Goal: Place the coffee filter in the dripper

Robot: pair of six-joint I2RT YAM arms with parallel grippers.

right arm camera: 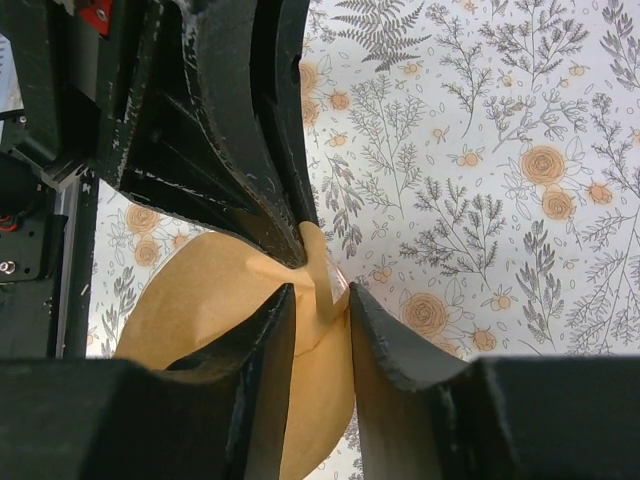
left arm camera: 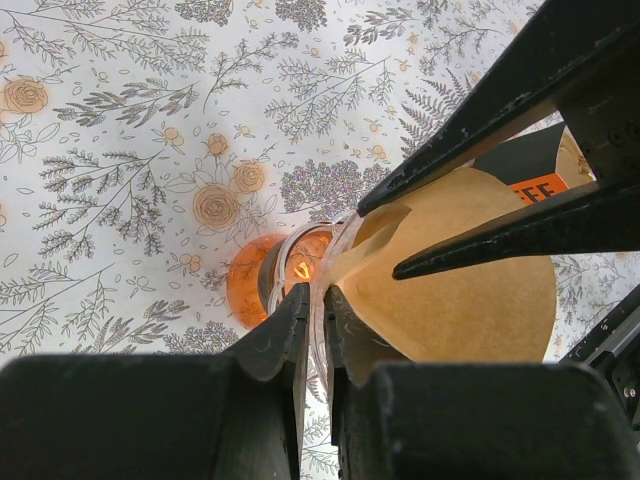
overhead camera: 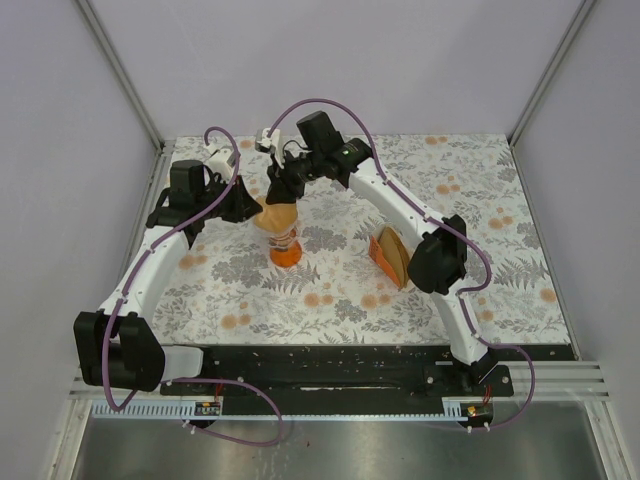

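Resting on the open top of the dripper (overhead camera: pixel 287 252), the filter (overhead camera: pixel 277 215) sticks up and out like a brown fan. Both are at the back of the counter (overhead camera: pixel 470 210), left of the middle. The left tool (left arm camera: pixel 318 305) is pinched tight on the dripper's glass rim, right by the filter's edge. The right tool (right arm camera: pixel 320 292) has its two fingers apart, with a thin flap of the filter between them. A holder (overhead camera: pixel 390 258) of more papers stands well off to the right.
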